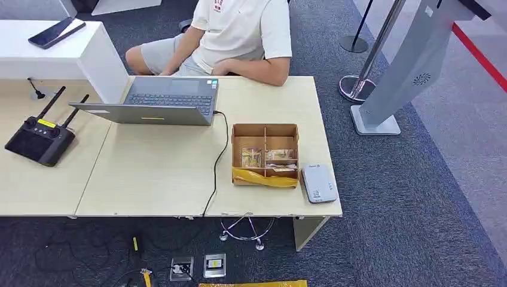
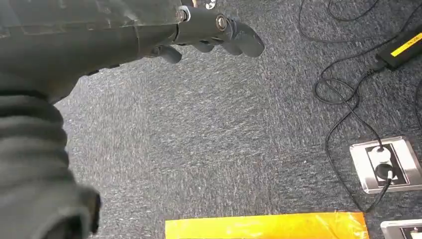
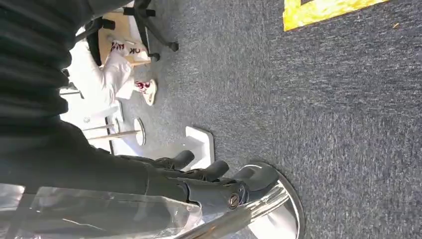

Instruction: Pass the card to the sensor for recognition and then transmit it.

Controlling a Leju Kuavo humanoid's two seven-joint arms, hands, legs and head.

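I see the cards lying in the near compartments of the box on the table, with the sensor just beside the box. Both my hands hang over carpet, well apart from them. My left hand holds nothing, fingers loosely curled above the carpet near a floor socket. My right hand holds nothing either, fingers extended beside a chrome base.
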